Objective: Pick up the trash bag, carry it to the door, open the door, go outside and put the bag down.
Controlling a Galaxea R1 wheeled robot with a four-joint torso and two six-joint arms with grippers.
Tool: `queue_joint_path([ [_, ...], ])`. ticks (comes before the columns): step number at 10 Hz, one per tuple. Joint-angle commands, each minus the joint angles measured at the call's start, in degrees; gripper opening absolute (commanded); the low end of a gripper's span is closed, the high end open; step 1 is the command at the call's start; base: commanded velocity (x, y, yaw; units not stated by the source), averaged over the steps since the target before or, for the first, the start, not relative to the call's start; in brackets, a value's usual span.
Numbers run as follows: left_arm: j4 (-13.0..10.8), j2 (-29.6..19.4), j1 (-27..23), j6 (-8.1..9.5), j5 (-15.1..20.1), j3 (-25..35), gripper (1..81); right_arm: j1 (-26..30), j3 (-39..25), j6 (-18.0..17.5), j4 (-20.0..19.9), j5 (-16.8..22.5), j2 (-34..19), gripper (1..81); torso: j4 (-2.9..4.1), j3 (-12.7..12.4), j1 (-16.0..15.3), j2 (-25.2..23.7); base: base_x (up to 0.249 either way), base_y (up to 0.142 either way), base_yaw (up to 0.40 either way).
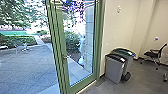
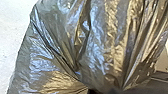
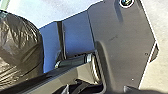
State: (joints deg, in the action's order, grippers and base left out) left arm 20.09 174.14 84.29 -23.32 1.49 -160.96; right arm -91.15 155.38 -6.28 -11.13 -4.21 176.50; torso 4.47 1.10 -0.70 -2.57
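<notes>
The trash bag, dark, shiny and translucent, looms large in the left wrist view. Its folds draw together at that picture's bottom edge, where my left gripper is shut on it, a dark bit of the gripper showing. Part of the rounded bag also appears in the right wrist view, beside the robot's dark base plate. In the head view the green-framed glass door stands ahead, its handle on the left side of the glass. I cannot tell whether the door is ajar.
Right of the door, two grey bins with dark and green lids stand against the wall. A black office chair is farther right. Outside lie a paved yard, hedges and a paler path.
</notes>
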Motion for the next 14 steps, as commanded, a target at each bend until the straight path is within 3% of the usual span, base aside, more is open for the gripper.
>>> queue_joint_path([
  [1, -0.41, -0.19, -3.64, -0.23, 3.26, -0.23, 1.0, 2.59, -0.18, 0.13, -0.03, 3.41, 0.37, 81.1, 0.0, 0.0, -0.02, 0.0, 0.169, 0.0, 0.0],
  [6, 0.04, -0.28, -3.64, -0.23, 3.08, -0.14, 1.0, 0.92, -0.27, 0.74, 1.73, 2.89, 0.9, 81.1, 0.0, 0.0, -0.05, 0.0, 0.167, 0.0, 0.0],
  [8, -0.31, -0.46, -3.38, -0.32, 1.51, 0.21, 1.0, 0.3, -0.36, 0.74, 2.08, 0.69, 1.08, 81.1, 0.0, 0.0, -0.07, 0.02, 0.138, 0.0, 0.0],
  [14, -0.84, -0.46, -3.38, -0.32, 1.59, 0.21, 1.0, 0.3, -0.27, 0.65, 1.99, 0.69, 1.43, 81.1, 0.0, 0.0, -0.02, 0.0, 0.138, 0.0, 0.0],
])
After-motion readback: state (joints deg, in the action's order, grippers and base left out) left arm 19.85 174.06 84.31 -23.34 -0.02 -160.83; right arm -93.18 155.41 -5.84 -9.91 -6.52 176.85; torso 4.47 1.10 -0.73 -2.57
